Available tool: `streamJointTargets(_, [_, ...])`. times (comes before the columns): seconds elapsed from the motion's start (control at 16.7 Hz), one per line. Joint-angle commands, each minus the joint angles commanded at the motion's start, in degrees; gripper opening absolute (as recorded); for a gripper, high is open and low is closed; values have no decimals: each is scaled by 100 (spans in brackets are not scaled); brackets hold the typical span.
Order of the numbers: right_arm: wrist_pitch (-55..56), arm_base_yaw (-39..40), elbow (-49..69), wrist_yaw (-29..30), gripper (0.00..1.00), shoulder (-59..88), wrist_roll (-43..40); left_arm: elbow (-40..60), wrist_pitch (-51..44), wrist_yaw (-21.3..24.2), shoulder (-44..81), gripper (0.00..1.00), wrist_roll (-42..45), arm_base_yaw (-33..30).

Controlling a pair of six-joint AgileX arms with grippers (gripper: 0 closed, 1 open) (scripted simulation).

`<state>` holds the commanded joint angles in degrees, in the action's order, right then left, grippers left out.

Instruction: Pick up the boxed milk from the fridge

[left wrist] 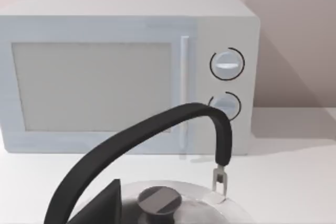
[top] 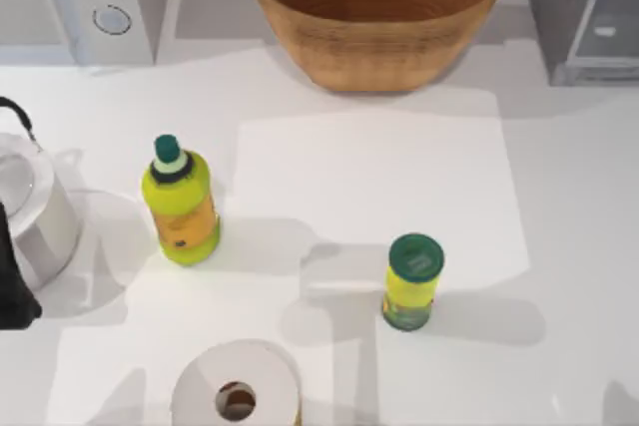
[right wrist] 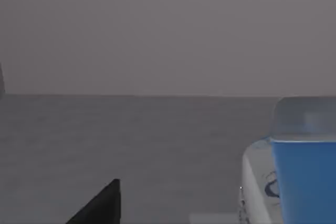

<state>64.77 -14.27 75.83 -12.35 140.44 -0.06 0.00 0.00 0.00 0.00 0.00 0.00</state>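
kettle (top: pixel 25 212): shiny metal | basket (top: pixel 375 9): ribbed wood | table (top: pixel 399 177): smooth matt

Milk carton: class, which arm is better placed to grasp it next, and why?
Probably the right. Its wrist view shows the milk close ahead against grey walls. The left wrist view faces the microwave and kettle, at the table's left, far from the fridge.

A matte black left arm (top: pixel 12 281) with a rounded shell; each wrist view shows one black wedge-shaped claw finger (right wrist: pixel 100 205).

Blue-banded white boxed milk (right wrist: pixel 294 182) upright, inside grey fridge (top: pixel 584 12), top-right corner
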Motion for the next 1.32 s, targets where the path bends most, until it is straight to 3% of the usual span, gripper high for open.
streamJointTargets(0.3, [-63, -89, 125, -108, 100, 62, -2, 0, 0, 0, 0, 100, 0, 0])
streamJointTargets(1.08, [-63, -89, 125, -108, 2, 62, -2, 0, 0, 0, 0, 100, 0, 0])
streamJointTargets(1.32, [-63, -89, 125, -108, 0, 62, -2, 0, 0, 0, 0, 100, 0, 0])
